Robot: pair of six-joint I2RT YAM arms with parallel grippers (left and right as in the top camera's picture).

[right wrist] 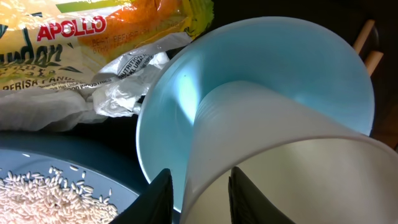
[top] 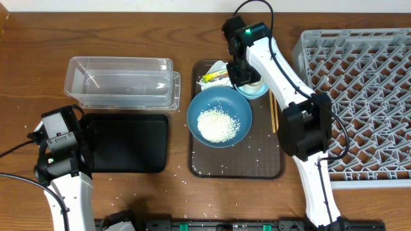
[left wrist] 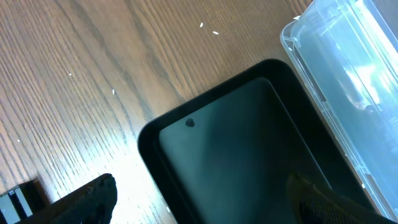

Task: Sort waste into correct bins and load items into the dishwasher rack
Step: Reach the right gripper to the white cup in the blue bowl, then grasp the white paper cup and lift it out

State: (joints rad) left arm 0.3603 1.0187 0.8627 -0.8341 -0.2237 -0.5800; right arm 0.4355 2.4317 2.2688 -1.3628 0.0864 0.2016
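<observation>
One small white cup [right wrist: 280, 168] stands nested inside the small light-blue plastic bowl [right wrist: 186, 93], which sits at the far end of the flat brown serving tray [top: 237, 163]. The right gripper [right wrist: 200, 180] comes down over the cup with its jaws narrow. One finger is outside the wall and one inside, so the rim lies between them. That straddle suits lifting the cup out of the bowl by its edge. Whether the pads already pinch the wall I cannot tell.

Just beside the light-blue bowl lies the yellow-green printed snack wrapper [right wrist: 74, 37], with pale crumpled material under it. In front is the large dark-blue bowl [top: 221, 97], holding a heap of white rice grains [top: 217, 125]. Stray grains are scattered over the brown tray and the wooden table. The thin wooden chopsticks [top: 274, 114] lie along the tray's right edge.

The big grey lattice dishwasher rack [top: 359, 96] stands to the right, on the right arm's side, so a lifted cup would probably go there.

Well apart on the left are the clear rectangular plastic tub [top: 77, 83] and the shallow black rectangular tray [top: 128, 144], one behind the other, with nothing visible in either. The left gripper [left wrist: 202, 186] hangs over the black tray's near corner, jaws wide and holding nothing. It looks parked out of the way and ready for the waste.
</observation>
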